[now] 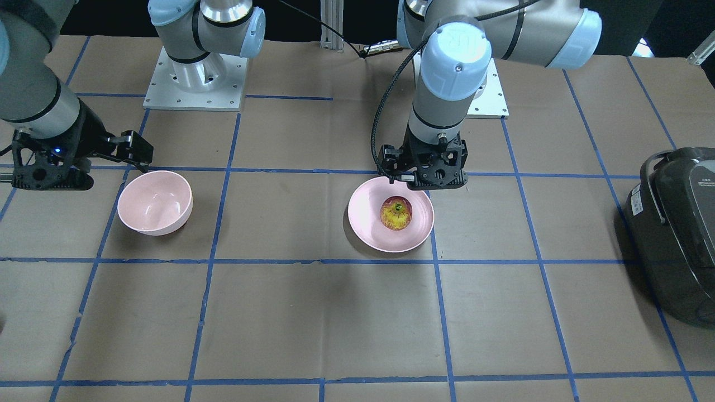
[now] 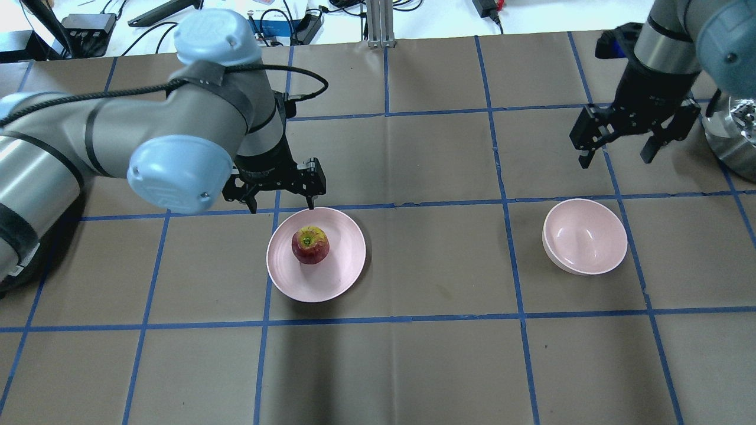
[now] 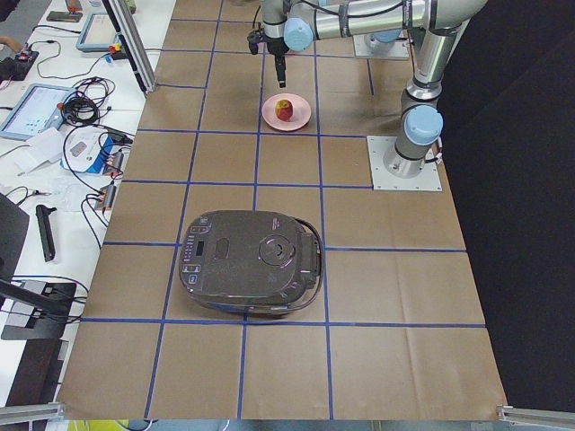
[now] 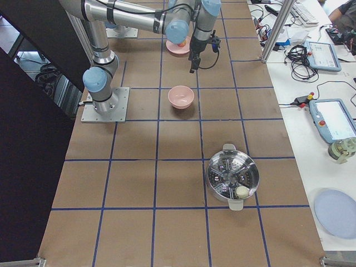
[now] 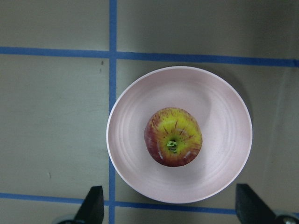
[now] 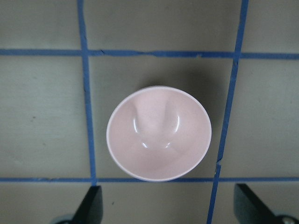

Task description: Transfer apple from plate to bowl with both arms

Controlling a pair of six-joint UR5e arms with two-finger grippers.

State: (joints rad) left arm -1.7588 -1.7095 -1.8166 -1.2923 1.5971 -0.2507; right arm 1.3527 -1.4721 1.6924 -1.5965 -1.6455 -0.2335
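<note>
The apple (image 5: pixel 174 136) sits on the plate (image 5: pixel 224 116), just below the left gripper (image 2: pixel 282 203), which is spread wide and empty (so is the right gripper (image 2: pixel 616 159), above the bowl (image 2: pixel 585 236)). It looks firm, smooth and apt to roll, so I'd pinch across its widest middle.

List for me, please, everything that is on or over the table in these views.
apple: one, red and yellow, on the plate.
plate: one, pale pink, towards the robot's left.
bowl: one, pale pink, empty, towards the robot's right.
cooker: one, dark grey, lid shut, at the table's end on the robot's left.
steamer pot: one, silver, at the table's end on the robot's right.
pale round item: one, cream, inside the steamer pot.
table: one, brown with a blue tape grid.
left gripper: one, black, open, above the plate.
right gripper: one, black, open, above the bowl.
</note>
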